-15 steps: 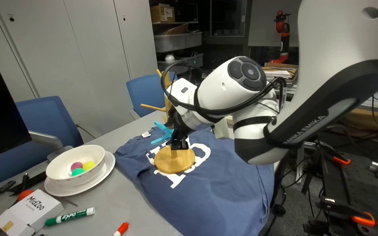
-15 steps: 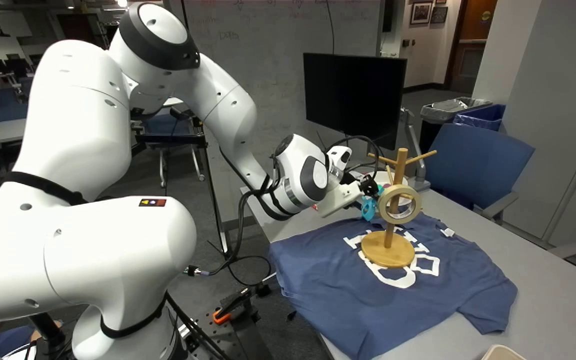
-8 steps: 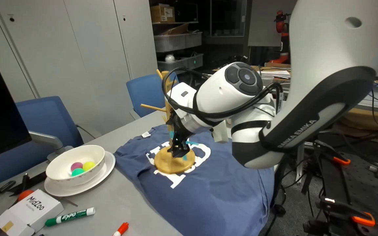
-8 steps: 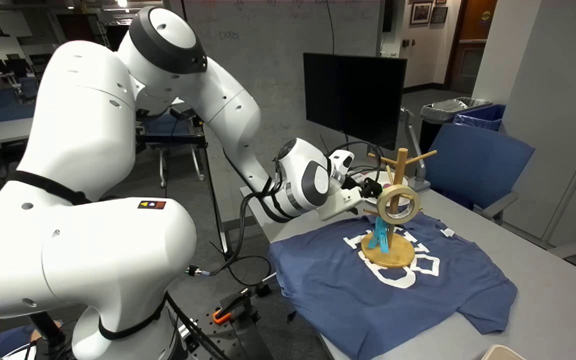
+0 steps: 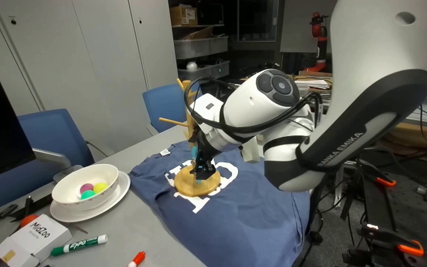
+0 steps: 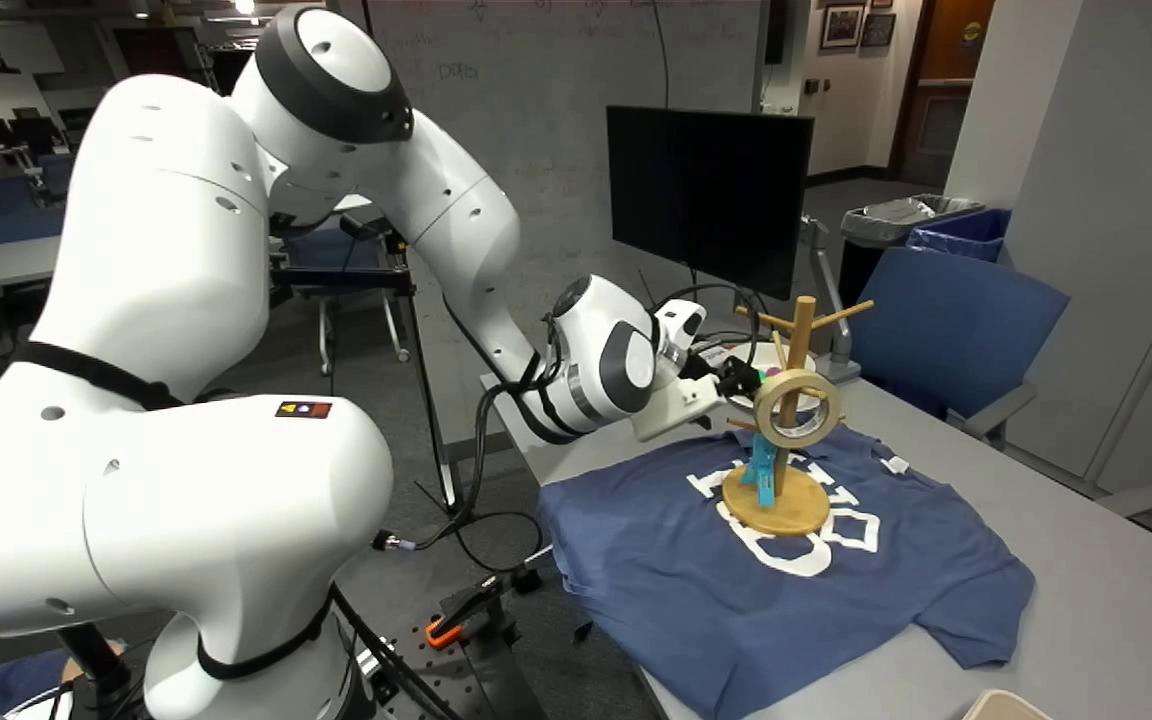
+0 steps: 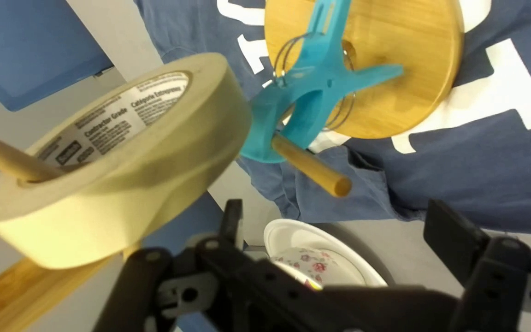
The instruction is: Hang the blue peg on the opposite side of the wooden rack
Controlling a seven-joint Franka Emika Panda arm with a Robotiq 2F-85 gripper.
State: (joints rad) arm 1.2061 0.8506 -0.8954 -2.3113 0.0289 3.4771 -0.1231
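One cyan-blue plastic peg [image 7: 314, 79] is hung on a short round arm [image 7: 311, 165] of the light tan wooden rack [image 6: 796, 512], stood on a dark blue cloth [image 6: 786, 625] with white lettering. One beige roll of masking tape [image 7: 155, 177] is carried on another arm [image 7: 7, 157]. The black jaws are spread wide, apart from the peg.

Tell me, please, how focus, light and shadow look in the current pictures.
In the wrist view, the peg and the larger print on the tape come out crisp, a soft shadow lies on the tape's outer side, and the fingers are dark and slightly blurred; in an exterior view, the far tubs look dim; in an exterior view, a ceiling light makes a small bright spot.
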